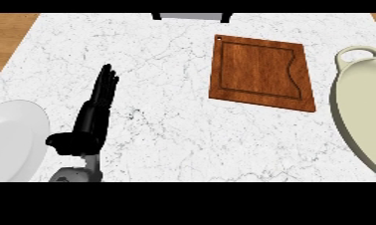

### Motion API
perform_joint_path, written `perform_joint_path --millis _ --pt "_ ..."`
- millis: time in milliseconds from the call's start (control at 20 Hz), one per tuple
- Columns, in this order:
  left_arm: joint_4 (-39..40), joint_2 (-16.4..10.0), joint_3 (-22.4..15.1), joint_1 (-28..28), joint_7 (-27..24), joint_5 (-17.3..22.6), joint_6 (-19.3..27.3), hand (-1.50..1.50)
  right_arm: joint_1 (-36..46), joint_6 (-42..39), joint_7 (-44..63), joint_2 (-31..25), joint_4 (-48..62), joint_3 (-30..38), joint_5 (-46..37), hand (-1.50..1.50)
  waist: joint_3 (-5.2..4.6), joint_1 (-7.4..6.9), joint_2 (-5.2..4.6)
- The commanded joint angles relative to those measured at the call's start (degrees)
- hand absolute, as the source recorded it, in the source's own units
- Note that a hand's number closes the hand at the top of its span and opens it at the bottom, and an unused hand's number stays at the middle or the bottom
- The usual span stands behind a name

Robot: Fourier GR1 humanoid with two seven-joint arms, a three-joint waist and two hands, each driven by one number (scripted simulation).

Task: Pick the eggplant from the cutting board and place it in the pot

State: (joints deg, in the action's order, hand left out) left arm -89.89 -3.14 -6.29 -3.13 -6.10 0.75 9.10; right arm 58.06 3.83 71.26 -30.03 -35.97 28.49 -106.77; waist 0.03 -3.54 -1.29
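pot (360,109) cut by right edge; left hand (92,119), fingers straight, between plate (18,139) and cutting board (260,72).

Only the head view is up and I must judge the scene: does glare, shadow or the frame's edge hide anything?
Head view: flat, even light, no glare on the counter or the cutting board, no heavy shadows; head view's right edge cuts off the pot, its left edge the plate; the open left hand shows whole, the right hand not at all.
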Motion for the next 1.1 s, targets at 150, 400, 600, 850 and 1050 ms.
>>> perform_joint_path --millis 150,400,600,850,1050 --pt "0.1 -0.4 1.0 3.2 -0.8 0.4 0.2 0.0 -3.9 4.2 13.1 3.1 -3.1 4.7 -1.8 1.5 -0.02 2.46 1.05" --pt "-1.7 -2.0 2.9 2.9 0.6 1.2 -0.2 0.0 -7.9 5.5 10.0 5.2 -6.8 10.0 0.7 1.5 -0.01 3.28 1.28" --pt "-0.7 0.1 1.2 3.5 -1.5 0.2 0.5 0.0 -12.1 8.0 6.2 8.0 -8.7 14.8 4.7 1.5 -0.02 3.67 1.28" --pt "0.9 -1.0 2.9 4.2 -2.4 2.1 -1.4 0.0 -15.3 9.6 5.5 9.4 -11.4 21.7 8.1 1.5 -0.04 4.03 1.3" --pt "0.3 -0.9 3.2 2.5 -0.8 0.9 0.5 0.0 -19.4 9.1 7.2 13.1 -13.1 27.5 9.9 -1.5 -0.04 4.4 1.34"
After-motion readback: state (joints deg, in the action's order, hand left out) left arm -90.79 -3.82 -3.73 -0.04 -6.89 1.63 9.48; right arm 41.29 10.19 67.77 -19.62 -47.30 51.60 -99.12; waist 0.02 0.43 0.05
